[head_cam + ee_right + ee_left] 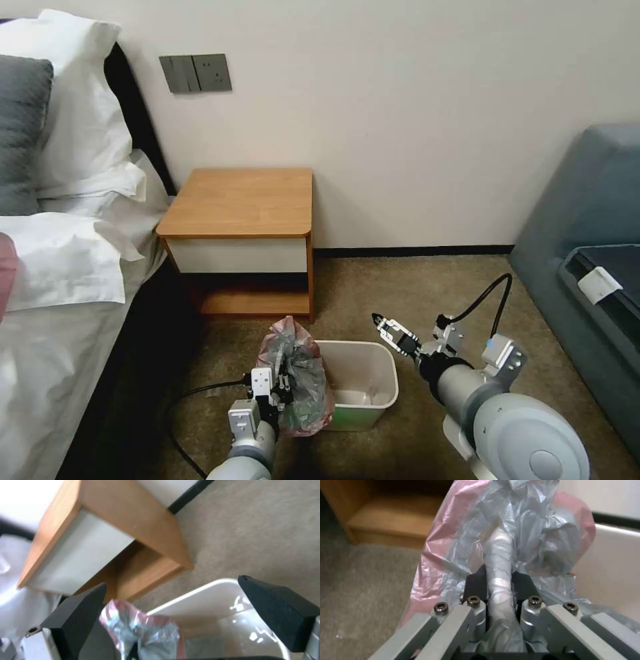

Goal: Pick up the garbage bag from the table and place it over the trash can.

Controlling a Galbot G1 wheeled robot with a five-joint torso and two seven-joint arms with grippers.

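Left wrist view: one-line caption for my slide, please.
Left gripper shut on a twisted fold of the garbage bag, held beside the trash can, with the table behind.

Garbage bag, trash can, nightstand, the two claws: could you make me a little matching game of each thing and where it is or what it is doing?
Things:
1. garbage bag
2. trash can
3. table
4. right gripper

States:
A. bare top, against the wall
B. open, above the can's far right corner
C. bunched in the shut left gripper, at the can's left rim
D. on the carpet, not yet lined

Pairs: 1-C, 2-D, 3-A, 4-B
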